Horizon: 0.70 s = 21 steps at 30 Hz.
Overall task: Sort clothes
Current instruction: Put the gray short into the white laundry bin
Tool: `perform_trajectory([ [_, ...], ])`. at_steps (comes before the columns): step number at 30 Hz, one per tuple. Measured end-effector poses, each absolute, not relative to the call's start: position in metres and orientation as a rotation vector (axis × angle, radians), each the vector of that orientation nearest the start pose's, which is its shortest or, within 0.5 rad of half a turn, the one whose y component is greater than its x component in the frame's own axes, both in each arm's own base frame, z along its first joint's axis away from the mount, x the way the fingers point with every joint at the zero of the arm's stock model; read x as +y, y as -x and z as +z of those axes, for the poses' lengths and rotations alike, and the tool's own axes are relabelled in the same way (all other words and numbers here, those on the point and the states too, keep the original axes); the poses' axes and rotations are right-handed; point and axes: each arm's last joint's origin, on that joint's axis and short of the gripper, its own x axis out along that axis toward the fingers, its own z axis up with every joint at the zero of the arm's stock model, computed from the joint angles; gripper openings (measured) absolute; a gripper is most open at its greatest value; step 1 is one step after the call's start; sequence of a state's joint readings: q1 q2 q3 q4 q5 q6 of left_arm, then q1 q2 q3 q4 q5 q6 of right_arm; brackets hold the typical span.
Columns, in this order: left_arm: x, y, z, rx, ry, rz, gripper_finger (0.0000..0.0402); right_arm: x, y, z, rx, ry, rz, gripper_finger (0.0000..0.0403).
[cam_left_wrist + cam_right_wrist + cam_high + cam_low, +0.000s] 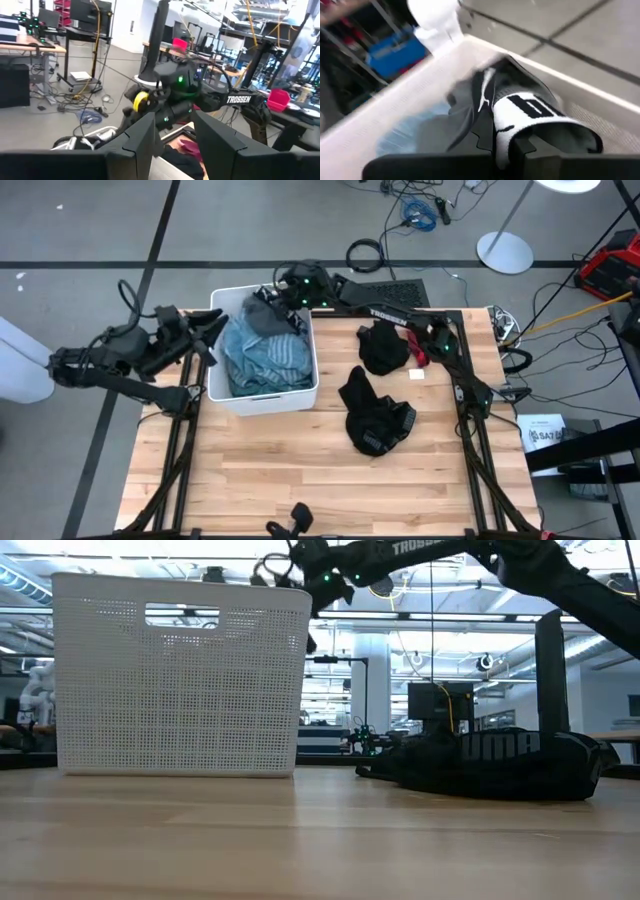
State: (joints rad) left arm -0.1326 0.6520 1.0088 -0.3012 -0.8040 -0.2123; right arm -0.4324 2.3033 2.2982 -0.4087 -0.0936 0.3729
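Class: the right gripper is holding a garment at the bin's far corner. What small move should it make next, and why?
Probably open and let the garment drop. The right gripper is shut on the grey, black and white garment, which it has brought above the other clothes inside the white bin; opening should release it into the bin.

— Overhead check: where's my right gripper [268, 298]?
— At the bin's [262, 401] one o'clock corner, over the teal striped and grey clothes [262, 352]. My left gripper [215, 330] sits at its nine o'clock. Two black garments [375, 416] at three.
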Motion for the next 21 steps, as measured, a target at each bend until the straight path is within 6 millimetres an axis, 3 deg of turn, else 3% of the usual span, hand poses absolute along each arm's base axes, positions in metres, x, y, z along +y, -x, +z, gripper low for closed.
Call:
perform_trajectory([
  [4, 0.010, -0.109, 0.410, -0.129, 0.237, 0.691, 0.0145, -0.218, -0.479, 0.309, 0.448, -0.438, -0.441, 0.0004],
  [14, 0.018, -0.109, 0.412, -0.172, 0.292, 0.762, 0.0145, -0.211, -0.472, 0.297, 0.702, -0.034, -0.479, 0.0004],
  [21, 0.020, -0.113, 0.410, -0.183, 0.326, 0.788, 0.0145, -0.206, -0.477, 0.300, 0.676, 0.068, -0.431, 0.0036],
])
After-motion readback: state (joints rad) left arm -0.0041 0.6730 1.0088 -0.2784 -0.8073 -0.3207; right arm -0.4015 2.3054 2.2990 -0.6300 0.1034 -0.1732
